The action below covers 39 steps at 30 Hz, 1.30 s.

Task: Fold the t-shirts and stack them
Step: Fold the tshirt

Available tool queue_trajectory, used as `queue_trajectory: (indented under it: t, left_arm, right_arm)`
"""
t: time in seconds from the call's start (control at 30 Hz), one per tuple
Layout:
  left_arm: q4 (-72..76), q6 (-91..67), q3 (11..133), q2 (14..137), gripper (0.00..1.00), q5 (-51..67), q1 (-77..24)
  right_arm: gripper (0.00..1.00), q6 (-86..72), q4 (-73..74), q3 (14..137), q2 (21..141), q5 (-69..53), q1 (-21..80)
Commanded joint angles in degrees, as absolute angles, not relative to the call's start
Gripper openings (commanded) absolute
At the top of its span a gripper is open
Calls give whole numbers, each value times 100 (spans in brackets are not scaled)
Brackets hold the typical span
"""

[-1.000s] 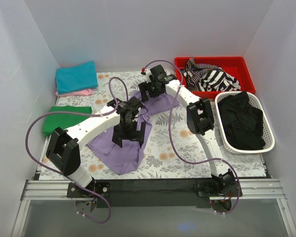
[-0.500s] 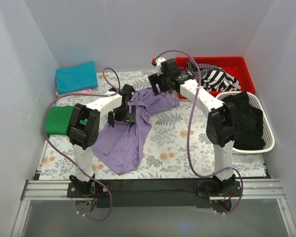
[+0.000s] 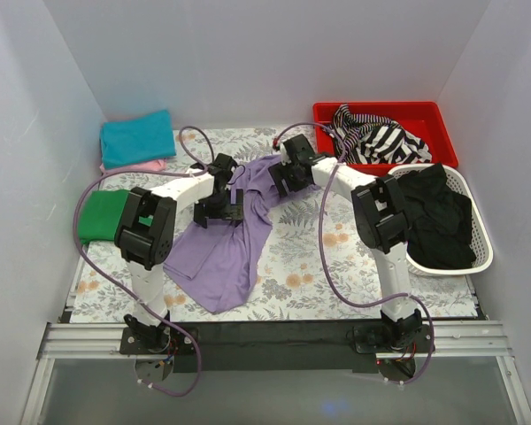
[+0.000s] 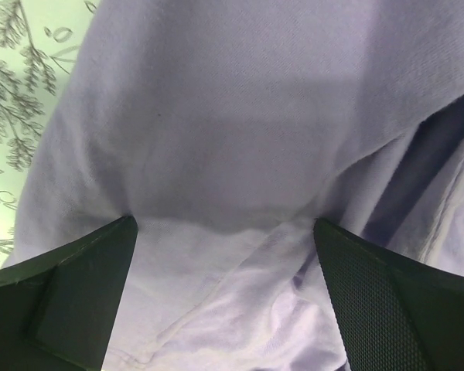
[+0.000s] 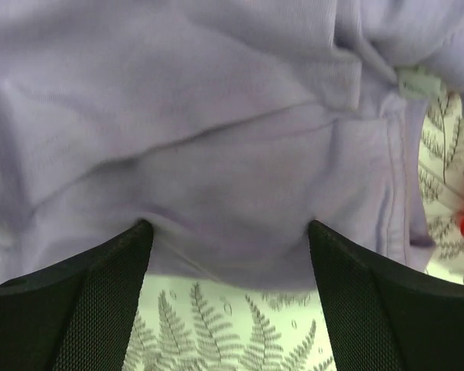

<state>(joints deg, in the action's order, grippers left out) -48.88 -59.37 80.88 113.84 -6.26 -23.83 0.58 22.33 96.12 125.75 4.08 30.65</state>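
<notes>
A lavender t-shirt [image 3: 221, 257] lies crumpled on the floral table, running from back centre toward the front left. My left gripper [image 3: 219, 204] sits low on its upper left part, jaws open; in the left wrist view the gripper [image 4: 223, 224] straddles wrinkled lavender cloth [image 4: 232, 131]. My right gripper [image 3: 291, 180] stands open at the shirt's back right edge; its wrist view shows the gripper [image 5: 228, 228] astride the hem [image 5: 232, 193], with tablecloth below. Folded teal [image 3: 137, 137], pink [image 3: 134, 166] and green [image 3: 99, 215] t-shirts lie at the left.
A red bin [image 3: 425, 115] with striped cloth stands at the back right. In front of it a white basket [image 3: 478, 257] holds black clothes. White walls close in the table on three sides.
The left arm has folded back toward the far part of the shirt. The left gripper moved up to the shirt's upper left; the right one rose, then dropped onto its back right edge.
</notes>
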Motion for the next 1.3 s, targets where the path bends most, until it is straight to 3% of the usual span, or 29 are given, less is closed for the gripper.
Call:
queue_trajectory:
  t: [0.0,0.3,0.5,0.63,0.9,1.1,1.27]
  left_arm:
    - [-4860,-5871,7420,11320,98,-115,-2434]
    - [-4650,-6371,5916,10864,98,1334,-3093]
    - [-4553,-6715,5520,10574,98,2187,-3638]
    - [-4517,-6969,5537,10196,98,2549,-3841]
    - [-5545,-6856,7186,9896,98,1338,-3762]
    - [-6030,-6698,8191,9756,98,-445,-3209]
    - [-5477,-6285,8664,10054,98,-299,-2471]
  right_arm:
    - [87,-69,2021,10071,13006,351,3041]
    - [88,-18,3417,12800,14824,44,3041]
    - [91,-149,3340,13710,15406,-439,2962]
    - [91,-562,2594,13571,15346,-930,2752]
    - [91,-343,1916,13158,14180,-1433,2470]
    - [89,-70,1855,11288,12316,-1468,2479]
    - [88,-18,2100,9969,11059,-1212,2479]
